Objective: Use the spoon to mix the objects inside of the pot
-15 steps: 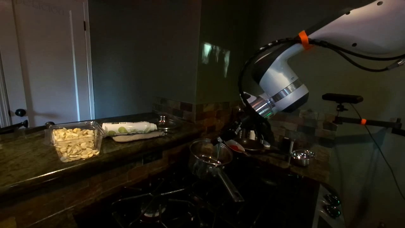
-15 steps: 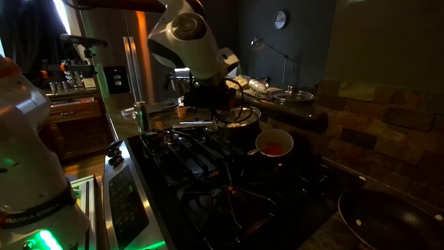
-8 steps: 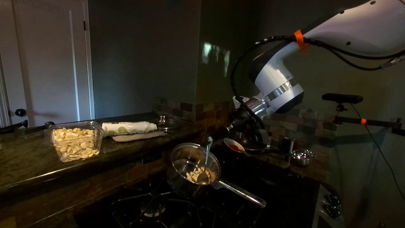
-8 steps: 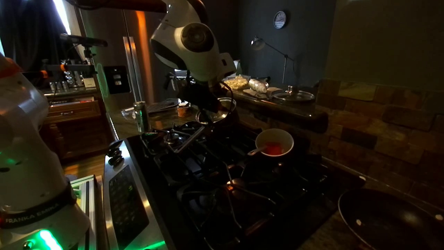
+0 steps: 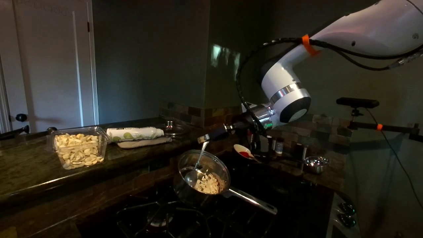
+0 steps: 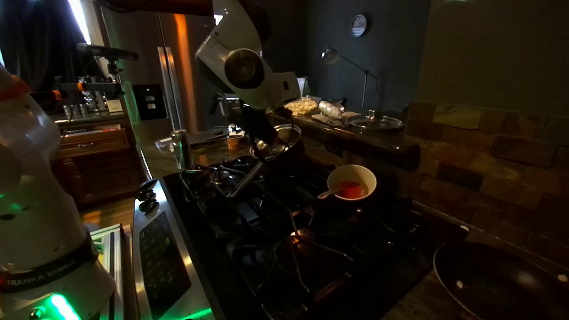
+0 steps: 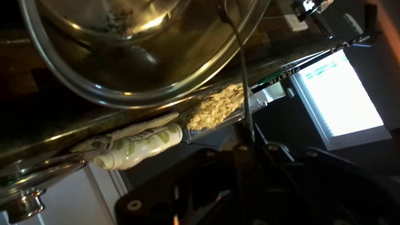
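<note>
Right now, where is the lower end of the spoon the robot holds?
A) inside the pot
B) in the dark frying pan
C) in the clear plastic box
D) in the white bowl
A: in an exterior view, the spoon slants down into the pot, its head beside the pale pieces.

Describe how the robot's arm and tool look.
The white arm has rounded joints, a silver ring, an orange band and a black cable along it. FRANKA EMIKA is written on its green-lit base. The tool is mostly black with round screws.
</note>
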### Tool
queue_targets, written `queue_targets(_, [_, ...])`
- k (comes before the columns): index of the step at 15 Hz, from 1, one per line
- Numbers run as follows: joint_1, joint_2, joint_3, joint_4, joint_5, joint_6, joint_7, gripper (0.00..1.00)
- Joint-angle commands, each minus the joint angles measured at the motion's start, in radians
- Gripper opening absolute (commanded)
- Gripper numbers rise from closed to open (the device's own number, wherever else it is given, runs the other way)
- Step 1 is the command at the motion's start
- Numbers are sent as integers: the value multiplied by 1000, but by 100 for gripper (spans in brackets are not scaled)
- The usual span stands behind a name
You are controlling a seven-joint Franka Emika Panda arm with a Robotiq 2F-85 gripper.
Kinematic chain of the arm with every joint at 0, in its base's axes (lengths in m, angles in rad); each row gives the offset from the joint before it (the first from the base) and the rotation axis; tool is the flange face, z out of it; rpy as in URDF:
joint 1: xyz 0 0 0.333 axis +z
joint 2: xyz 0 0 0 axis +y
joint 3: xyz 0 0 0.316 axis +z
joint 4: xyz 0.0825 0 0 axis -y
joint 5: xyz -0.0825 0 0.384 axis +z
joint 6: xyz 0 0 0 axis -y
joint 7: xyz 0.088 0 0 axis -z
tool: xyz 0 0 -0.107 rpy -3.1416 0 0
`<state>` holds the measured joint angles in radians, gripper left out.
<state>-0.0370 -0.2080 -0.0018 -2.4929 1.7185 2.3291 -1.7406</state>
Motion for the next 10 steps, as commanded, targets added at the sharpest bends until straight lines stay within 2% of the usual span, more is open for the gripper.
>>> queue_targets(1, [-5,12,16,23,116,39,-183,1])
queue_targets(5, [-29,-7,6,22,6,64,-330,1])
queue_targets(10, [-49,-26,-3,15,2,96,-584,1])
